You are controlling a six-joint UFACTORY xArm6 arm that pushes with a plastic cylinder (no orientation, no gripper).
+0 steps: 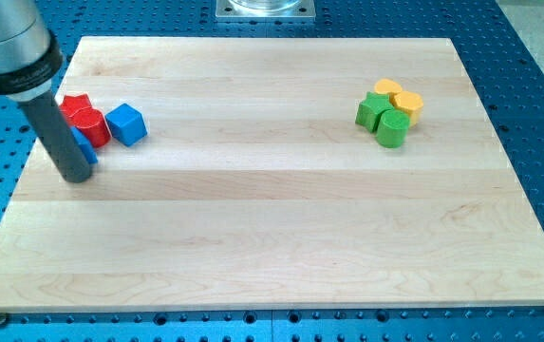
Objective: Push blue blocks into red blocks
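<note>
While moving at far left, tip (78, 177) touching half-hidden blue block (85, 149), holding nothing; risks scattering reds (85, 121).

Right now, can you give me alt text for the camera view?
My tip moves at the view's left beside touching red blocks and blue blocks. Yellow blocks and green blocks cluster at the upper right of the wooden board.

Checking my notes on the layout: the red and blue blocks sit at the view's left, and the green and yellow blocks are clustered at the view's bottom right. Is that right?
Not quite. The camera view shows the green blocks and yellow blocks clustered at the view's top right, not bottom right. The red blocks and blue cube are indeed at the left.
</note>
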